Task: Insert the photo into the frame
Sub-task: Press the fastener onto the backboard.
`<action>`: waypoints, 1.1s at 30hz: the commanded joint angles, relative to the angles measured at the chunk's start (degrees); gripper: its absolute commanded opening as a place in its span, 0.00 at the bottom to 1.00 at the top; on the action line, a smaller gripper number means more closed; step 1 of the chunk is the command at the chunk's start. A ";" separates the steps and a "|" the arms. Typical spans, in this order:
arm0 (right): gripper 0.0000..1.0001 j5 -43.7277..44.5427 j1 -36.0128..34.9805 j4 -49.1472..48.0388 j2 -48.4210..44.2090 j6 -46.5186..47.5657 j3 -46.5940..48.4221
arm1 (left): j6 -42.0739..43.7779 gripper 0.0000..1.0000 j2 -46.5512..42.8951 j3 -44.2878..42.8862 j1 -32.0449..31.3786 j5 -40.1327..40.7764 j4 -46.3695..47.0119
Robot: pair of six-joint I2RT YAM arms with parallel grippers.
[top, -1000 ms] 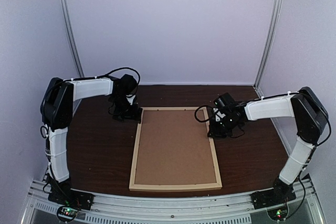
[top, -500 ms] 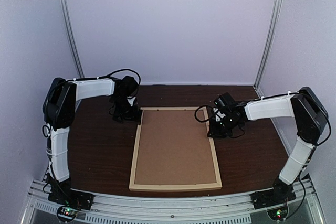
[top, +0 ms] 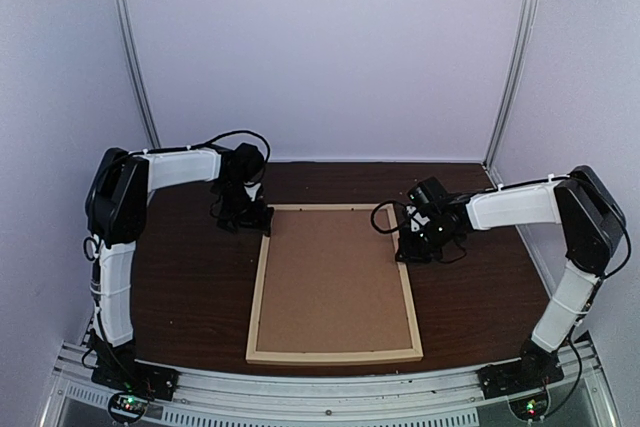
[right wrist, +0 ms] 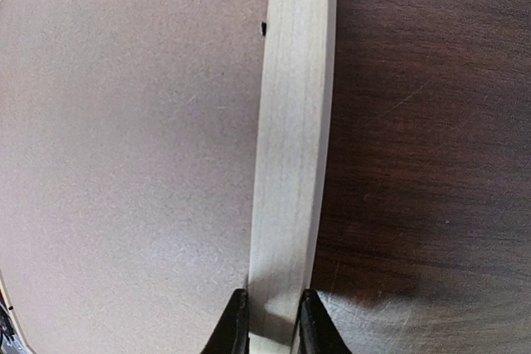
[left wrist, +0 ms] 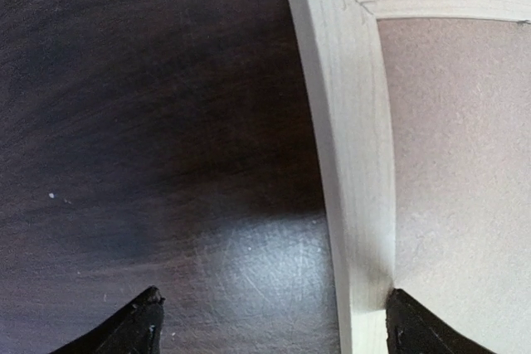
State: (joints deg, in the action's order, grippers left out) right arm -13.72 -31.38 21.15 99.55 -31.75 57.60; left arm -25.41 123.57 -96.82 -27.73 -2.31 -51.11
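Note:
The pale wood frame (top: 258, 292) lies flat on the dark table with a brown backing board (top: 335, 277) inside it. The photo is out of view. My left gripper (top: 256, 219) is open at the frame's far left corner. In the left wrist view the gripper (left wrist: 278, 325) straddles the left strip (left wrist: 348, 147), one finger over the table and the other over the board (left wrist: 456, 163). My right gripper (top: 408, 247) is shut on the frame's right strip near the far end. In the right wrist view it (right wrist: 272, 321) pinches the strip (right wrist: 290, 122).
The dark wood table (top: 190, 287) runs to the white enclosure walls at the back and sides. A metal rail (top: 330, 387) with the arm bases lines the near edge. The right arm's cable (top: 380, 217) loops over the frame's far right corner.
My left gripper has shifted slightly right, toward the frame's far left corner. The right arm and the frame have not moved.

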 commanded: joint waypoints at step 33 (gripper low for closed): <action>0.11 -1.22 0.41 -4.07 2.02 -0.59 -3.29 | -1.58 0.93 5.74 1.06 -4.43 -1.12 2.36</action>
State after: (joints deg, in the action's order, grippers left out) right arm -14.26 -31.38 19.20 99.07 -32.58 56.25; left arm -26.70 124.01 -97.17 -28.82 -2.26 -51.11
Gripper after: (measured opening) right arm 0.179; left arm 0.926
